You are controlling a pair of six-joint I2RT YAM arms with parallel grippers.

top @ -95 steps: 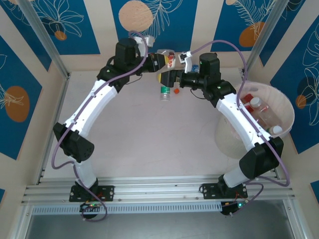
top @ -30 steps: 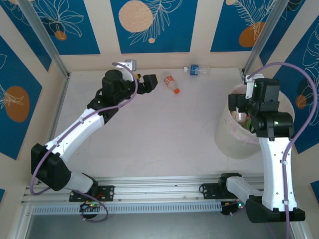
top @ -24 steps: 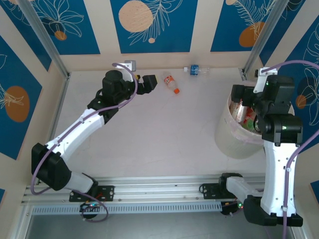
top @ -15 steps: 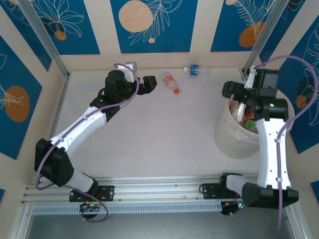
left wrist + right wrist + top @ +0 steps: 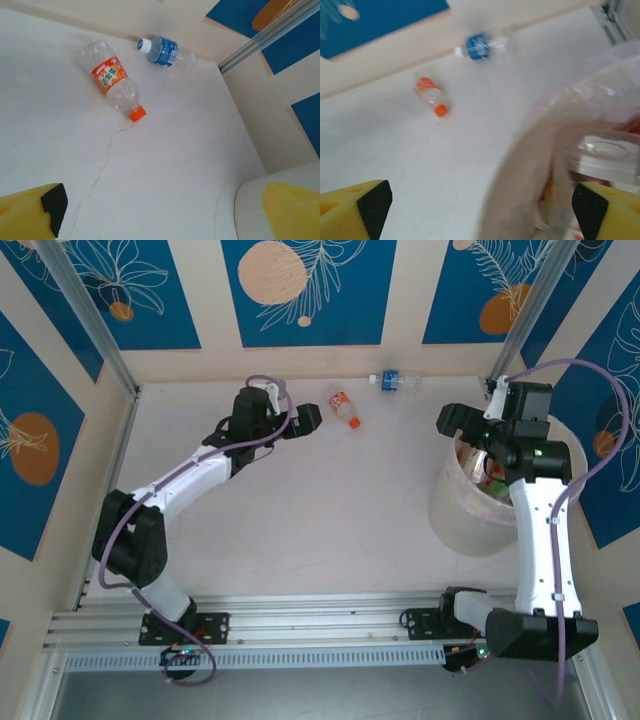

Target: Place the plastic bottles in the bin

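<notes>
Orange-labelled clear plastic bottle (image 5: 343,408) lay just right of the left gripper (image 5: 308,418).
Jaws gaped empty; bottle slanted, cap toward lower right.

A blurred look down across a pale bench (image 5: 420,165) toward a beige back wall (image 5: 395,60) that carries a blue panel (image 5: 380,15). Two yellow fingers (image 5: 347,210) with black pads sit in the bottom corners, set wide apart with nothing between them. An orange-labelled bottle (image 5: 427,92) lies on its side, well out on the bench, its orange cap pointing toward the camera. Farther back, near the wall, a blue-labelled bottle (image 5: 482,45) lies on its side with its white cap to the left, apart from the first. The right half holds the bin (image 5: 535,145), its curved rim draped in thin, filmy plastic. Inside it sit clear plastic bottles (image 5: 605,155), too blurred to count.
</notes>
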